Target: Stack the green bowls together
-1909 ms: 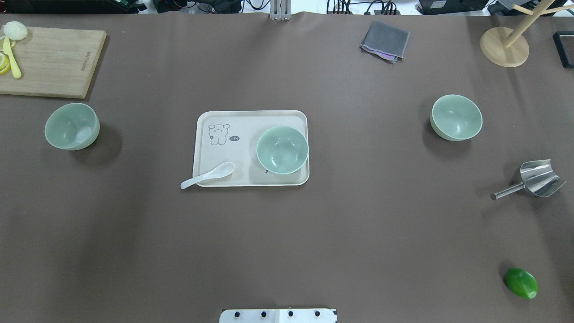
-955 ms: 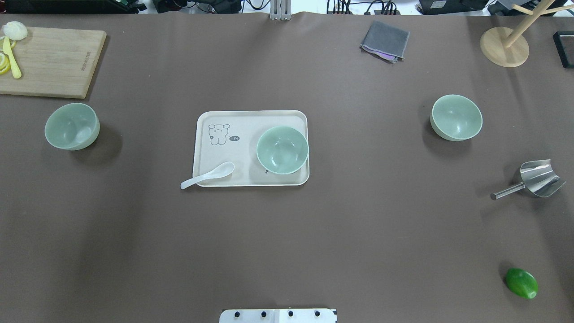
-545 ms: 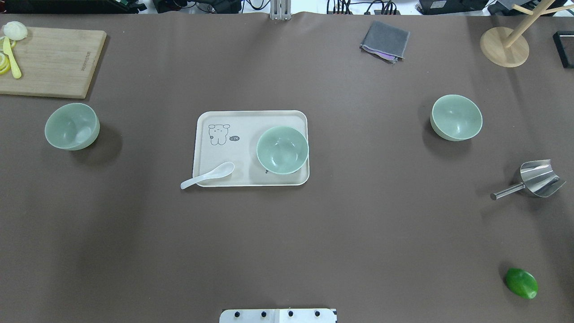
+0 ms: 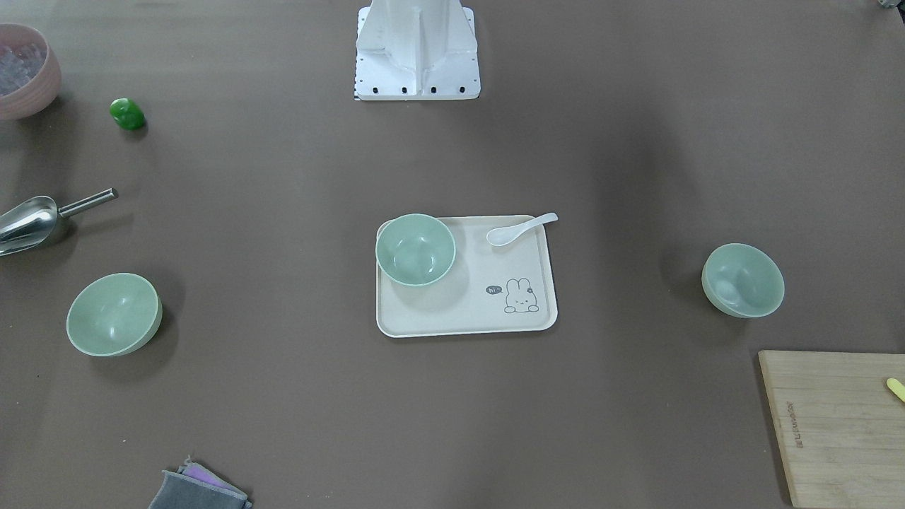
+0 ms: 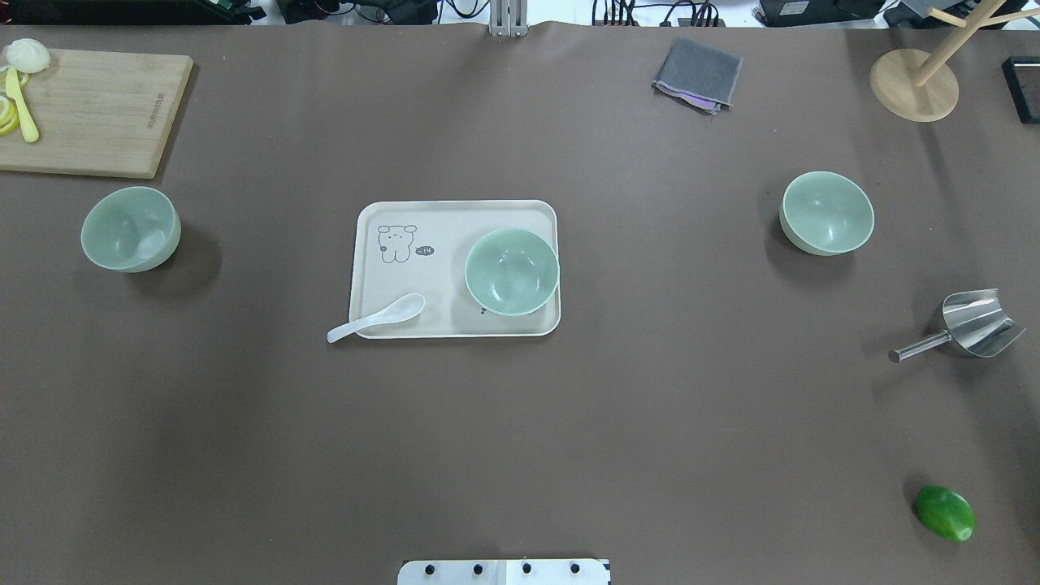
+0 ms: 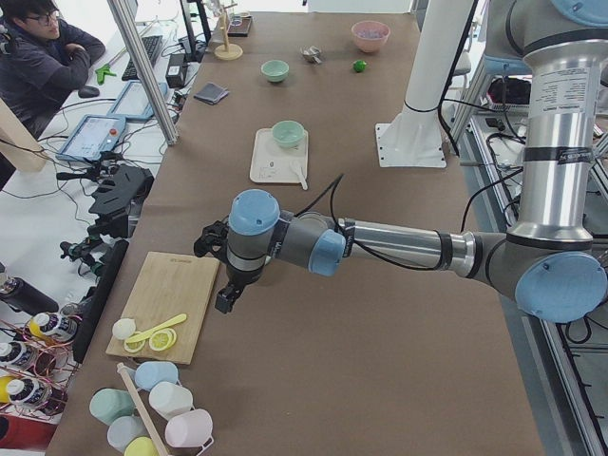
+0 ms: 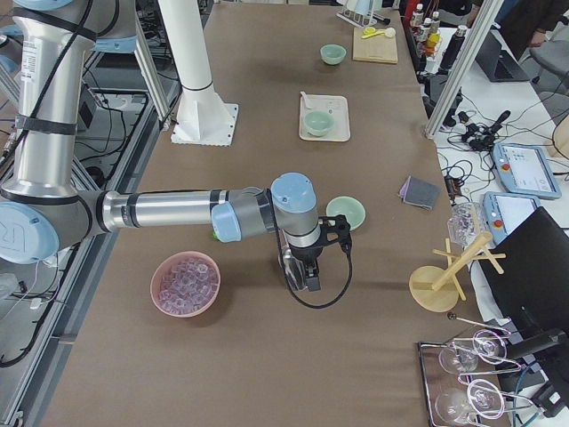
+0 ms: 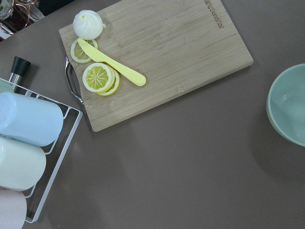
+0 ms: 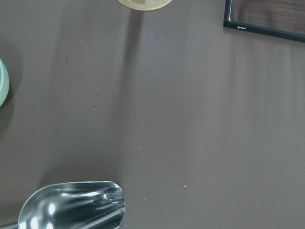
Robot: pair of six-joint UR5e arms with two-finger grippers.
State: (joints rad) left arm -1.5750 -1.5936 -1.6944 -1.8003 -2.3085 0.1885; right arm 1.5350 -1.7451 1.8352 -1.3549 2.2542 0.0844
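Observation:
Three pale mint-green bowls stand apart, upright and empty. The left bowl (image 5: 130, 228) sits near the cutting board and shows at the right edge of the left wrist view (image 8: 288, 105). The middle bowl (image 5: 512, 270) stands on the cream tray (image 5: 455, 215). The right bowl (image 5: 827, 213) sits on the bare mat. My left gripper (image 6: 224, 300) hangs above the mat near the left bowl. My right gripper (image 7: 307, 281) hangs beside the right bowl (image 7: 345, 212). Both show only in the side views, so I cannot tell whether they are open or shut.
A white spoon (image 5: 378, 318) lies over the tray's near edge. A cutting board (image 5: 89, 110) with lemon slices, a metal scoop (image 5: 971, 325), a dark-green lump (image 5: 944, 512), a grey cloth (image 5: 697, 75), a wooden stand (image 5: 914, 81) and a pink bowl (image 4: 21, 71) ring the table.

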